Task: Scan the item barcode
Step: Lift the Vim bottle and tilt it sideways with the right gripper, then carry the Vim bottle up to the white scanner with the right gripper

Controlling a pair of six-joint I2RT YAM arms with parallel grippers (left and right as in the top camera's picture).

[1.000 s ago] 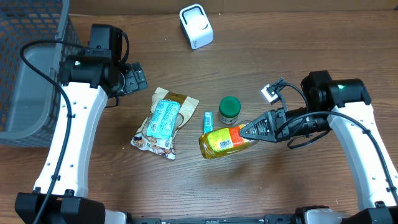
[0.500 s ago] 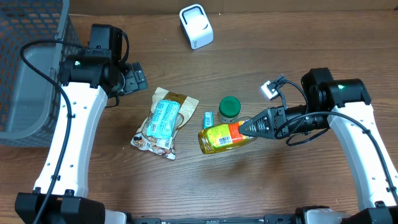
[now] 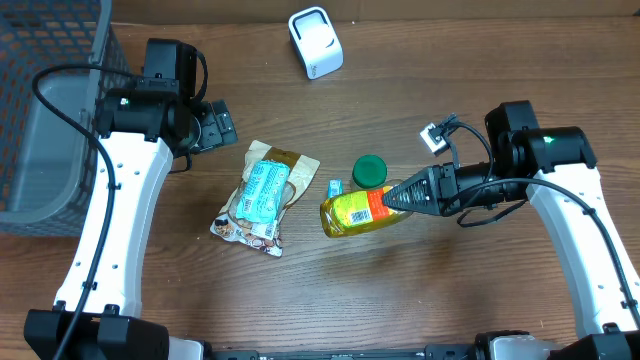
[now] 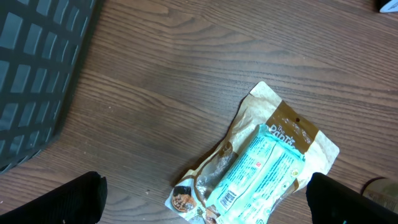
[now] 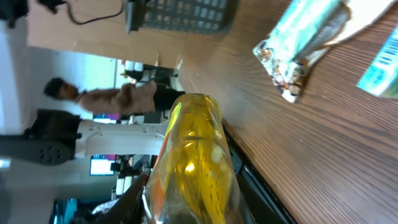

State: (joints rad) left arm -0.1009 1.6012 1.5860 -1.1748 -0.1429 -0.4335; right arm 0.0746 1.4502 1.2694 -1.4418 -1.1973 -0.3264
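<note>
The item, a yellow bottle (image 3: 358, 211) with a yellow and orange label, hangs on its side over the middle of the table. My right gripper (image 3: 404, 197) is shut on its neck end. In the right wrist view the bottle (image 5: 196, 155) fills the space between the fingers of the right gripper (image 5: 193, 211). The label faces up to the overhead camera. A white scanner (image 3: 315, 42) stands at the back edge, well away from the bottle. My left gripper (image 3: 222, 125) is open and empty, up left of a snack packet (image 3: 262, 195). In the left wrist view the left gripper (image 4: 205, 202) hangs above the snack packet (image 4: 261, 168).
A green-lidded jar (image 3: 369, 170) stands just behind the bottle, with a small teal pack (image 3: 335, 187) to its left. A dark mesh basket (image 3: 45, 110) fills the far left. Bare wood lies along the front of the table (image 3: 330, 300).
My right gripper has carried the bottle a little toward the back, closer over the green-lidded jar. The left arm has not moved.
</note>
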